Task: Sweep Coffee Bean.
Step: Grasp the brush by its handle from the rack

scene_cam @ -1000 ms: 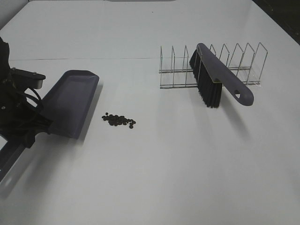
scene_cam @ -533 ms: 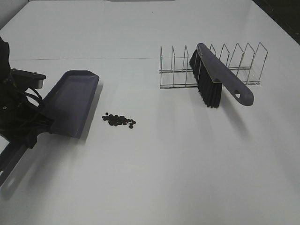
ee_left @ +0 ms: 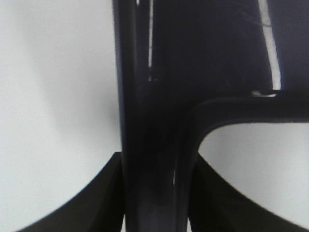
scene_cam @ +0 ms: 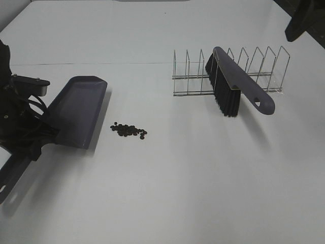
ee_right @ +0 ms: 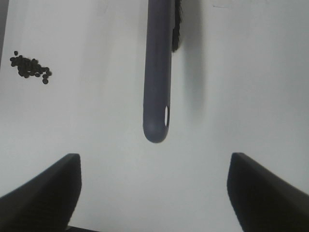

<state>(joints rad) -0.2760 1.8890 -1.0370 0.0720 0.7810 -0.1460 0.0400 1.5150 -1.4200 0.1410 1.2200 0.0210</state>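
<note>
The coffee beans (scene_cam: pixel 128 130) lie in a small dark cluster on the white table, also seen in the right wrist view (ee_right: pixel 30 67). A dark purple dustpan (scene_cam: pixel 76 109) sits just left of them, its front lip toward the beans. My left gripper (scene_cam: pixel 31 144) is shut on the dustpan's handle (ee_left: pixel 154 121). A purple brush (scene_cam: pixel 238 84) with black bristles leans in a wire rack (scene_cam: pixel 264 71). My right gripper (ee_right: pixel 154 193) is open and empty, above the table a little short of the brush handle's end (ee_right: pixel 156 123); its fingers (ee_right: pixel 43 193) stand wide apart.
The right arm (scene_cam: pixel 302 20) shows as a dark shape at the top right corner of the high view. The table's left edge shows at the top left corner. White table surface stretches in front of the beans and the rack.
The dustpan has hardly moved. The right arm has come into view at the top right.
</note>
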